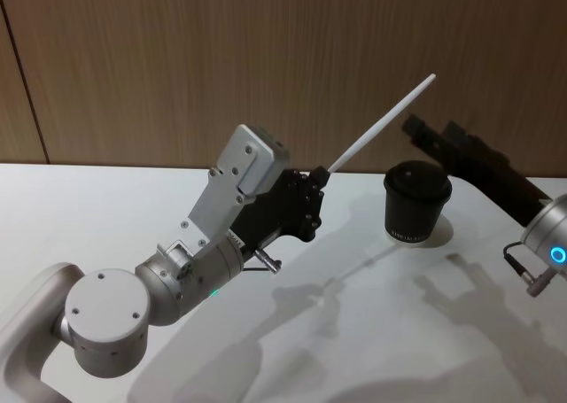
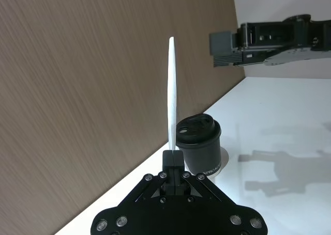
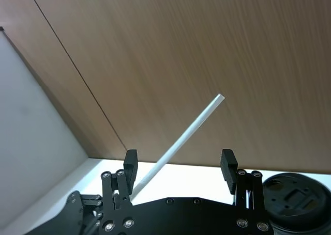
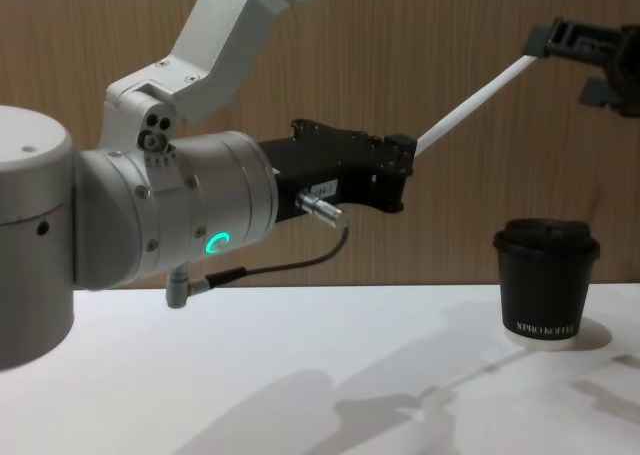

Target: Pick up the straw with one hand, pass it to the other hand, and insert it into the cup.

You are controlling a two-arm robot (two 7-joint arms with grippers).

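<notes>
Above the white surface (image 1: 106, 208), your left hand (image 1: 317, 186), centre frame, faces your right hand (image 3: 178, 165), fingers apart, at frame right; the cup (image 1: 416, 204) stands below it. The straw (image 1: 381, 123), clamped in the left, lies nearer one right finger: closing could bend or flick it.

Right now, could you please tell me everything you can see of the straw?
The straw is thin, straight, plain white and matte, with no bend or damage visible. The left gripper is shut on its lower end and holds it in the air, slanted up toward the robot's right, clear of the cup. Its upper part is still ahead of the open fingers of the right gripper, not between them.
</notes>
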